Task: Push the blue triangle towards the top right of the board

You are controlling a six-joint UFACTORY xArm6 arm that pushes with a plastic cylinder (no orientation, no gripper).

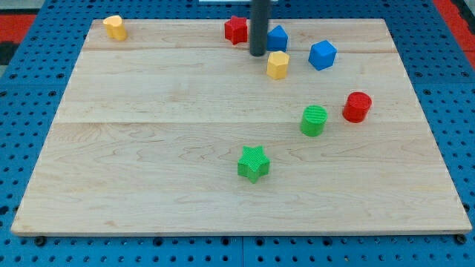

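Camera view shows a pale wooden board point(148, 148) resting on a blue pegboard surface point(30, 89). No brand, label or writing can be read anywhere on the blocks, the board or the rod.

My tip point(257, 54) stands near the view's top, at the centre, at the end of a dark upright rod. It carries no pincer, so there is no opening or hold to tell of. The tip sits between the red star-like block point(236, 30), just to the view's left, and the blue triangle point(277, 38), just to the view's right; whether it touches either I cannot tell. The blue triangle lies close to the board's top edge, a little right of centre.

Just below the blue triangle is a yellow hexagonal block point(277, 65). A blue block point(322, 55), many-sided, lies to the right of that. Further down on the right are a red cylinder point(357, 107) and a green cylinder point(313, 120), near each other. A green star point(254, 163) sits low at centre. Another yellow block point(114, 27) is in the top left corner.
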